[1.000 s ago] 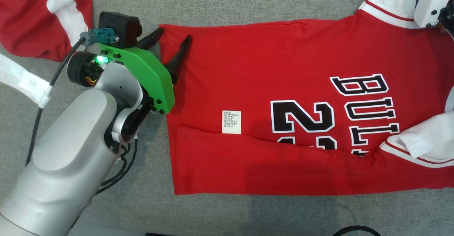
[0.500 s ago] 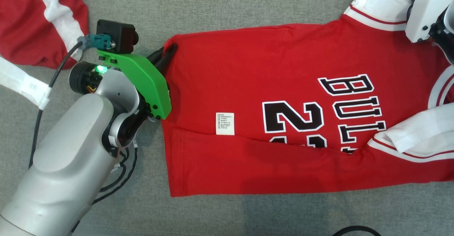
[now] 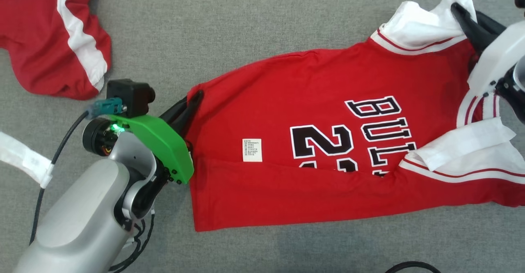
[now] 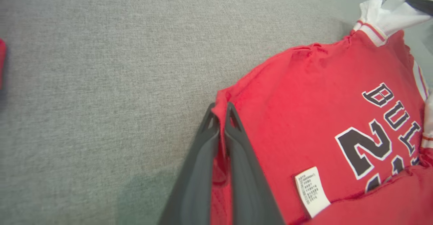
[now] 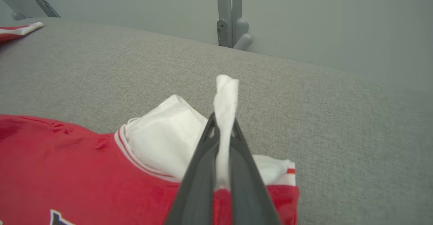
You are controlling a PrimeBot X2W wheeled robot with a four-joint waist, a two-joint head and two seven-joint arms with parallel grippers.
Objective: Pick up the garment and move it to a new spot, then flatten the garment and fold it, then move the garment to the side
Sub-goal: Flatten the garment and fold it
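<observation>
Head view: red cotton jersey with white sleeves and black "BULLS" lettering [image 3: 287, 113] is lying tilted across the centre and right of the frame on the grey fabric surface [image 3: 246, 26]. Its lower strip is lying folded up over the bottom of the black numbers. White rectangular care label [image 3: 252, 150] is sitting face-up near frame centre.

Left gripper [image 3: 196, 97] is clamping the jersey's hem corner at centre left. In the left wrist view its fingers are pressing together with red cloth pinched between them.

Right gripper [image 3: 457, 8] is gripping white sleeve cloth at the upper right. In the right wrist view both fingers are closing on a twisted white fold that is poking up past the tips.

Green plastic bracket [image 3: 164, 150] is riding on the left wrist, lower left of the frame.

Second red garment with a white stripe [image 3: 37, 51] is lying crumpled at the upper left, well apart from the jersey. White cloth strip [image 3: 22, 158] is lying at the left edge. Grey metal post [image 5: 230, 12] is standing beyond the surface, top centre of the right wrist view.
</observation>
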